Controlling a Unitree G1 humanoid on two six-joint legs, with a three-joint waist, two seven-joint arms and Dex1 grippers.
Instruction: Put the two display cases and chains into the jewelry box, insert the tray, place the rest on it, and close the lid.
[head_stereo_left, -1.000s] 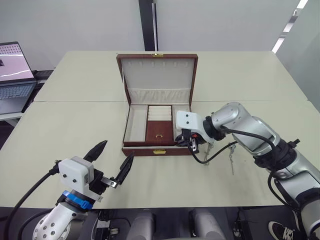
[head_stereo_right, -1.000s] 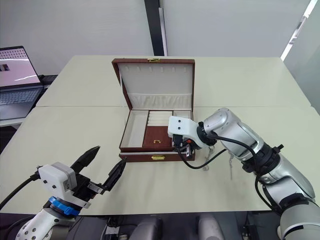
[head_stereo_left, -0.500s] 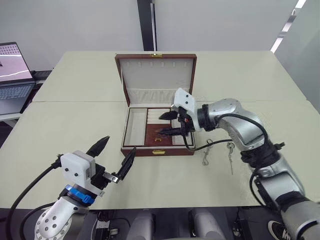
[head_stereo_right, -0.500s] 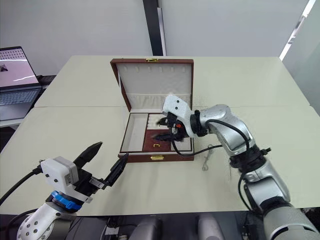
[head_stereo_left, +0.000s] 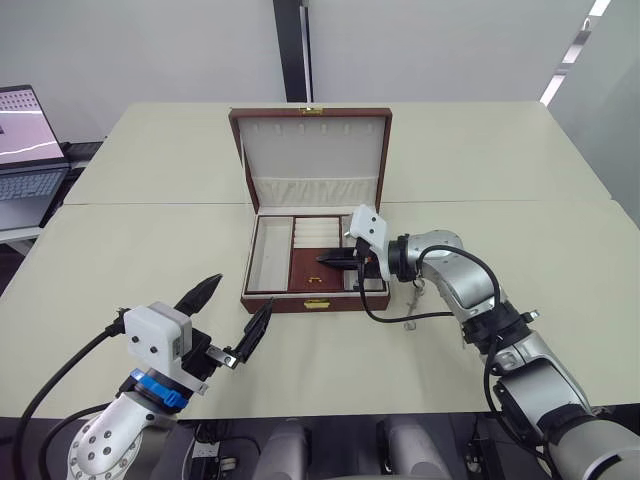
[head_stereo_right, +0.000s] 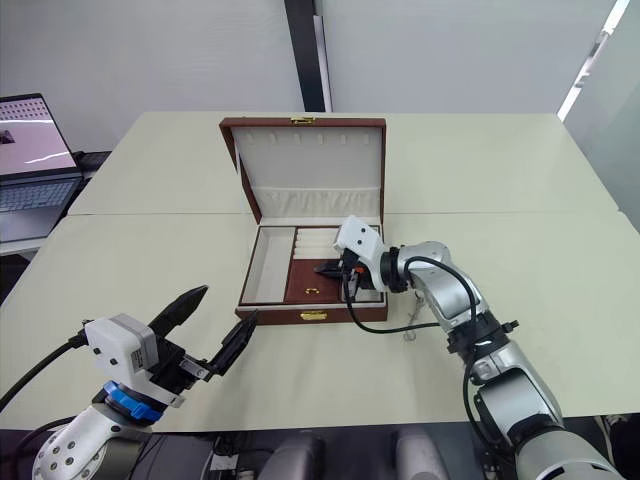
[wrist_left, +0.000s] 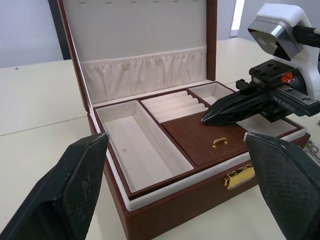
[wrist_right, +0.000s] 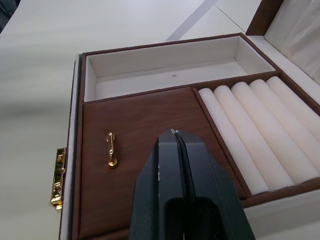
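The jewelry box (head_stereo_left: 300, 300) stands open mid-table, its lid (head_stereo_left: 315, 150) upright behind it. The tray (head_stereo_left: 303, 268) sits inside the box, with cream side compartments and a brown centre panel bearing a gold knob (wrist_right: 111, 150). My right gripper (head_stereo_left: 322, 260) hovers low over that panel, beside the ring rolls (wrist_right: 250, 130), shut with nothing between its fingers. My left gripper (head_stereo_left: 235, 308) hangs open in the air in front of the box's left corner. The display cases are out of view.
A thin silvery ring-topped piece (head_stereo_left: 410, 322) lies on the table right of the box, under my right forearm. A laptop (head_stereo_left: 25, 150) sits on a side table at far left. The box's gold clasp (head_stereo_left: 316, 303) faces me.
My right gripper swung from the box's front right corner up over the tray, stood open half a second ago, and is now lower over the centre panel and shut. The left gripper barely moved.
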